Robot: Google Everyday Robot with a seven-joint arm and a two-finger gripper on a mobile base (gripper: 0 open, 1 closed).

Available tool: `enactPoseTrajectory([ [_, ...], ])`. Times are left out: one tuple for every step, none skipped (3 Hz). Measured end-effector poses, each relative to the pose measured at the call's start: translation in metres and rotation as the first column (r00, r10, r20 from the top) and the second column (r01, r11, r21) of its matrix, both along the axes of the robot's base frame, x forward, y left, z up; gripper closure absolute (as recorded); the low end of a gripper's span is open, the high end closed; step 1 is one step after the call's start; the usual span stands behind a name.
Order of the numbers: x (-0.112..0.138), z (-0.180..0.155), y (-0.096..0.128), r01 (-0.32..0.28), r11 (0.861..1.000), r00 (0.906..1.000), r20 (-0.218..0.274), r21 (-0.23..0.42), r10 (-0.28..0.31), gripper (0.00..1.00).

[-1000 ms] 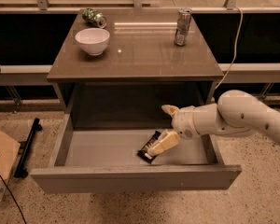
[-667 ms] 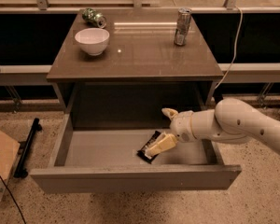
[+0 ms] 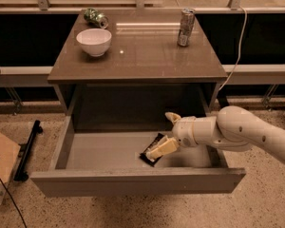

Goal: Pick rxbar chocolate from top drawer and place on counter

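Note:
The top drawer [image 3: 133, 182] is pulled fully open below the counter [image 3: 142, 56]. The rxbar chocolate [image 3: 150, 154], a black flat bar, lies tilted on the drawer floor right of centre. My gripper [image 3: 167, 133] reaches into the drawer from the right. It is open with its fingers spread wide. The lower finger [image 3: 162, 148] lies across the bar's top and hides part of it. The upper finger [image 3: 173, 117] points up and back, clear of the bar.
On the counter stand a white bowl [image 3: 94, 41], a green can lying on its side [image 3: 96, 17] at the back left, and an upright metal can [image 3: 185, 27] at the back right. A cardboard box [image 3: 0, 167] sits on the floor at the left.
My gripper has dropped slightly and shifted a little left, settling its lower finger on the bar. The bar has not moved.

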State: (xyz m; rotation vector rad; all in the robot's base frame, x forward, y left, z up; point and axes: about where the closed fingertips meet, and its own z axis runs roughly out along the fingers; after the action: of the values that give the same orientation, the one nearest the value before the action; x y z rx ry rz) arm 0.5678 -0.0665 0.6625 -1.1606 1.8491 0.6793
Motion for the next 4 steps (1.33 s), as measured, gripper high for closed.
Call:
enactPoseTrajectory([
  [0.000,0.000,0.000,0.000,1.000,1.0000,0.000,0.000,0.000,0.00],
  [0.016,-0.001,-0.007,0.004,1.000,1.0000,0.005,-0.006,-0.004,0.00],
  [0.036,-0.005,-0.015,0.023,0.999,0.9997,0.011,-0.023,-0.023,0.00],
  [0.044,-0.014,-0.022,0.022,0.999,0.9994,-0.027,-0.035,-0.023,0.00],
])
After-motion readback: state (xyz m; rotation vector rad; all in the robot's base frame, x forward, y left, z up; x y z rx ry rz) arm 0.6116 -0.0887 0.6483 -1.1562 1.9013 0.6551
